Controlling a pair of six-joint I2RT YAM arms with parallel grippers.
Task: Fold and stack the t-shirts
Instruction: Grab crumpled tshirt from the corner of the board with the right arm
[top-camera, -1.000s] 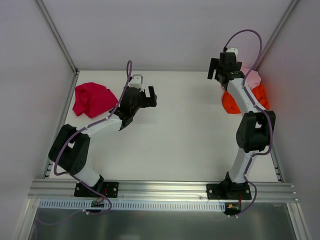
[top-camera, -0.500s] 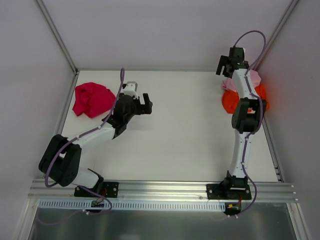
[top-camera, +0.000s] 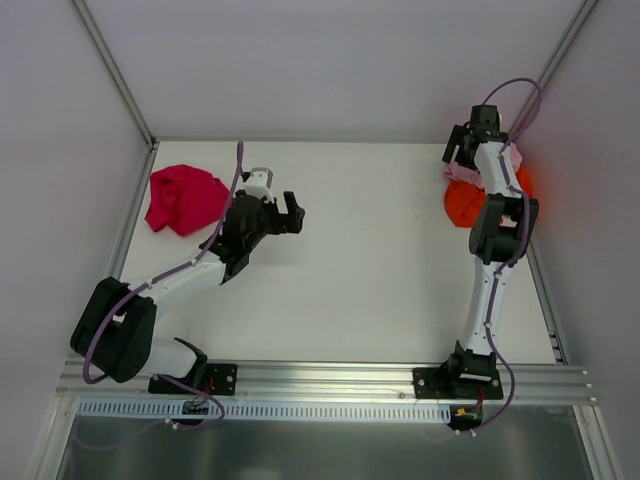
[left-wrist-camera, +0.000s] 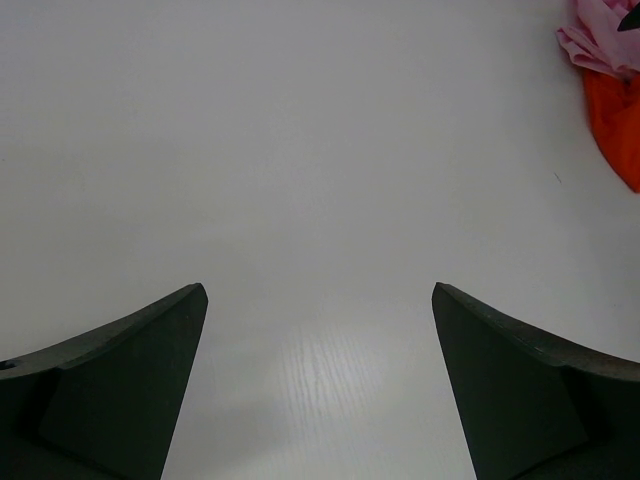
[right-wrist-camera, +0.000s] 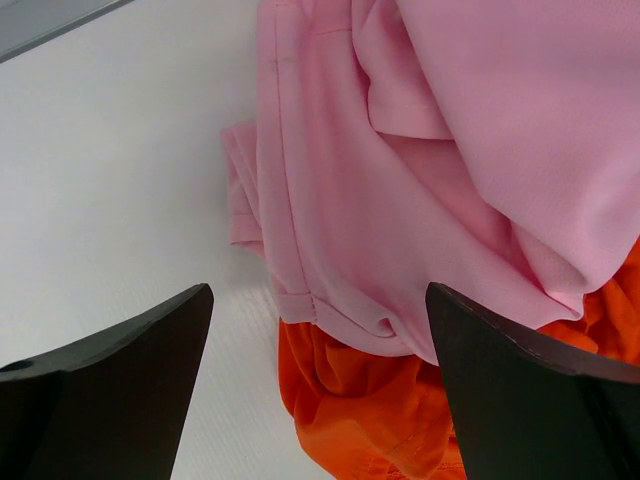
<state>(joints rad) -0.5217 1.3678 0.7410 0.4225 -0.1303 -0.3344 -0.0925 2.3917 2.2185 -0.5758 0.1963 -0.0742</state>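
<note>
Nearest the camera, the two arm bases are bolted to an aluminium rail (top-camera: 330, 378) along the front of the white table (top-camera: 370, 280). The left arm reaches over the left-centre of the table. The left gripper (top-camera: 296, 213) has its jaws spread wide and nothing between them, and its wrist view shows only bare tabletop below. A little farther back, by the table's left edge, the magenta-red t-shirt (top-camera: 183, 198) lies crumpled in a loose heap, unfolded and well apart from the other two. The right arm stretches almost straight toward the far right corner. There the light pink t-shirt (right-wrist-camera: 450, 150) lies rumpled on top of the bright orange t-shirt (right-wrist-camera: 370, 420), with orange cloth showing from under the pink's near edge. The right gripper (right-wrist-camera: 318, 290) hangs over that pile with its jaws wide apart. A hemmed fold of the pink cloth sits in the gap in its own camera view, but the jaws grip nothing. Whether the fingertips touch the fabric cannot be told. Both garments also show at the far right edge of the left wrist view.
</note>
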